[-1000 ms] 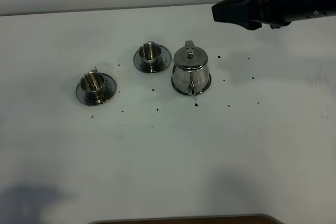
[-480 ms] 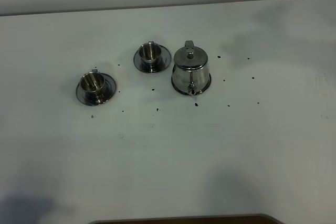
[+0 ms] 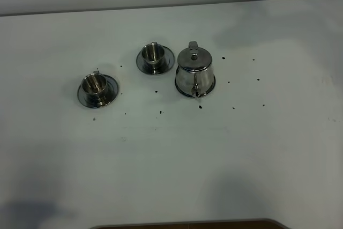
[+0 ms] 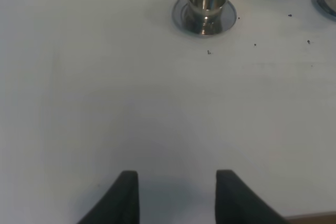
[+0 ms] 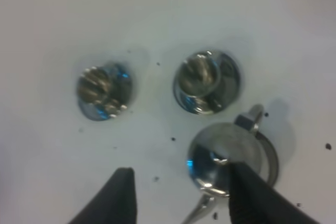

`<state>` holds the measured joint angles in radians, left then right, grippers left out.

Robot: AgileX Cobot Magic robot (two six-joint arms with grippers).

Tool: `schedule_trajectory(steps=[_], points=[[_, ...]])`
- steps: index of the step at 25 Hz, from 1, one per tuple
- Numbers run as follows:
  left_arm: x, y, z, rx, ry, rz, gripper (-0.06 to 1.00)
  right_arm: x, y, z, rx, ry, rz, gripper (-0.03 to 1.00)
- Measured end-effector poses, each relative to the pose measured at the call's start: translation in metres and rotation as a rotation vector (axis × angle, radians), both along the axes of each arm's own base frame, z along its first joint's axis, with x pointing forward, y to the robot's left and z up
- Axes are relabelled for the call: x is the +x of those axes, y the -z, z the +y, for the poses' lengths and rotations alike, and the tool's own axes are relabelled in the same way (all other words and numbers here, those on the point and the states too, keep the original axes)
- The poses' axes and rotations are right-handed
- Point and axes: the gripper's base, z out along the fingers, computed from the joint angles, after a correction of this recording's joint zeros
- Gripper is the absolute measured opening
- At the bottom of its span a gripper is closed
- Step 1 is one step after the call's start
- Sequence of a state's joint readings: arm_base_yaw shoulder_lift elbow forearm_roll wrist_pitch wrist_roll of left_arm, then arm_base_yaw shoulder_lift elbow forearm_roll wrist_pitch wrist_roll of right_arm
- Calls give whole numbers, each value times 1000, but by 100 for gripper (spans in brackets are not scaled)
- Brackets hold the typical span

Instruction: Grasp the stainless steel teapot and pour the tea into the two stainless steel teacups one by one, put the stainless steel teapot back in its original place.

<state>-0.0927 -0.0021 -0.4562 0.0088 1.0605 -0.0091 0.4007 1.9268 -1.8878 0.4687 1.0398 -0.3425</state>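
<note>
Change: right hand [image 5: 181, 198] shifted over the last second from above the far right corner toward the middle of the far edge of the surface [image 3: 214, 159]; only its dark tip left in the exterior view, at the top.
Right hand state: fingers apart, nothing between them, raised clear of everything.
Right wrist view: looking down on the stainless steel teapot [image 3: 195, 73], lid and loop handle showing ahead of the right-hand fingertip; no contact.
Teapot place: upright, right of the middle of the surface and nearer the far edge than the near one, spout toward the near edge, handle toward the far edge; same spot as a second ago.
Teacups: far teacup [image 3: 155, 56] just beside the teapot on the side of the left edge; near teacup [image 3: 96, 88] farther toward the left edge and slightly nearer; each on its own saucer, neither moved.
Left hand [image 4: 177, 198]: fingers apart, empty, raised over bare surface near the near edge, well apart from the near teacup.
Dark specks [image 3: 200, 106]: scattered around the teapot, unchanged.
Meaning for the task: probably a line-up over the teapot from the handle side; grasp not yet begun, no pouring done, all steps ahead.
Next need: likely a descent onto the loop handle, without knocking the far teacup.
</note>
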Motion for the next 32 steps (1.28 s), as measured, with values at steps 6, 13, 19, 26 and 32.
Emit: schedule_trajectory(steps=[6, 13, 19, 26, 32], points=[[0, 0, 0, 0, 0, 0, 39, 19, 34, 36, -173, 9, -11, 47], [0, 0, 0, 0, 0, 0, 39, 31, 67, 74, -305, 30, -49, 51], [0, 0, 0, 0, 0, 0, 39, 51, 93, 86, -335, 91, -34, 51], [0, 0, 0, 0, 0, 0, 39, 71, 103, 91, -379, 136, -70, 51], [0, 0, 0, 0, 0, 0, 39, 74, 105, 93, -383, 112, -95, 51]])
